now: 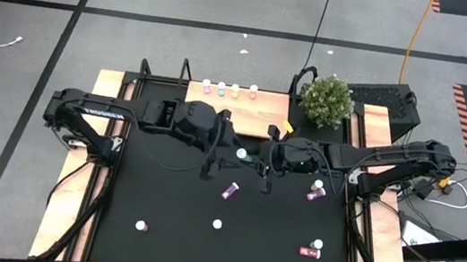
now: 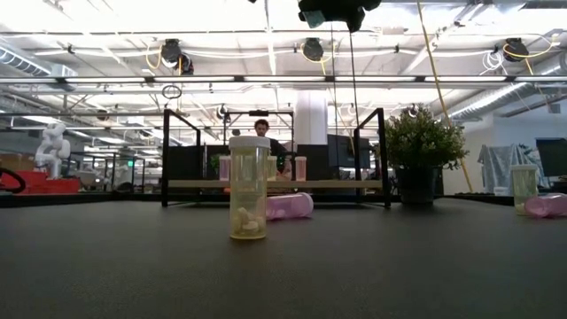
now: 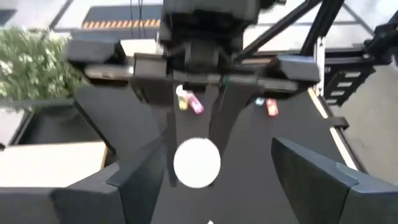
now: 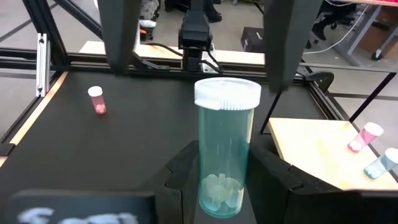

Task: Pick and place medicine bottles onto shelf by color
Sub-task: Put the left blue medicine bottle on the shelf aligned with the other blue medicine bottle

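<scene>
A green medicine bottle (image 4: 225, 155) with a white cap (image 1: 241, 154) stands upright in my right gripper (image 4: 221, 171), which is shut on it above the table's middle. My left gripper (image 3: 205, 180) is open and points down over the same bottle. Its fingers (image 4: 121, 37) stand on either side of the cap (image 3: 196, 162) without touching it. The shelf (image 1: 253, 120) lies at the far edge, with several bottles (image 1: 221, 87) standing along its far side. Other bottles are on the table: a yellow one upright (image 2: 249, 188) and a magenta one on its side (image 1: 230, 190). My right gripper pinches the green bottle's lower body (image 4: 219, 193) between its two fingers (image 4: 180, 180). The fingers come in level from the table's right side. The bottle stands upright in the hold with its cap well above the fingers. It does not show in the low view, so it is lifted clear of the table.
A potted plant (image 1: 326, 100) stands at the far right, beside the shelf. Loose bottles lie near the right edge (image 1: 317, 192) and the near right (image 1: 313, 248). White caps show at the near middle (image 1: 217, 225) and the near left (image 1: 141, 225). A person (image 2: 262, 133) sits beyond the table.
</scene>
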You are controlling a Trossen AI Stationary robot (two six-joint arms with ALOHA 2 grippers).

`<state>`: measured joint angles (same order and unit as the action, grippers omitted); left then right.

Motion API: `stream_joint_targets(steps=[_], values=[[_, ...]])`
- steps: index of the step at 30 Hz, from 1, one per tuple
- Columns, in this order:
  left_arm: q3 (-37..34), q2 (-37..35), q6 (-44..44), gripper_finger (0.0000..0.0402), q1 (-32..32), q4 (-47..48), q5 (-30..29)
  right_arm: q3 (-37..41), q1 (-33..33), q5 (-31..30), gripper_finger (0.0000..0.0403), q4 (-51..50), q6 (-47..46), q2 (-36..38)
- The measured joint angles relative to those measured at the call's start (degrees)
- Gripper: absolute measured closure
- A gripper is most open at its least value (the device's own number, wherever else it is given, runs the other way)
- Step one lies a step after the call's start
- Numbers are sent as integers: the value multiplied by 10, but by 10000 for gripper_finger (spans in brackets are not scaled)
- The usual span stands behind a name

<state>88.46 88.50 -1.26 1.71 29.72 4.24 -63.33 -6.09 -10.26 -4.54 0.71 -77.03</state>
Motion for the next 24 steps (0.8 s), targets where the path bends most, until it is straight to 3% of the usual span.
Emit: stream_joint_targets(steps=[24], values=[[-1,18,2,239,-6,-9,-10,0,0,1,298,-2,-15,0]])
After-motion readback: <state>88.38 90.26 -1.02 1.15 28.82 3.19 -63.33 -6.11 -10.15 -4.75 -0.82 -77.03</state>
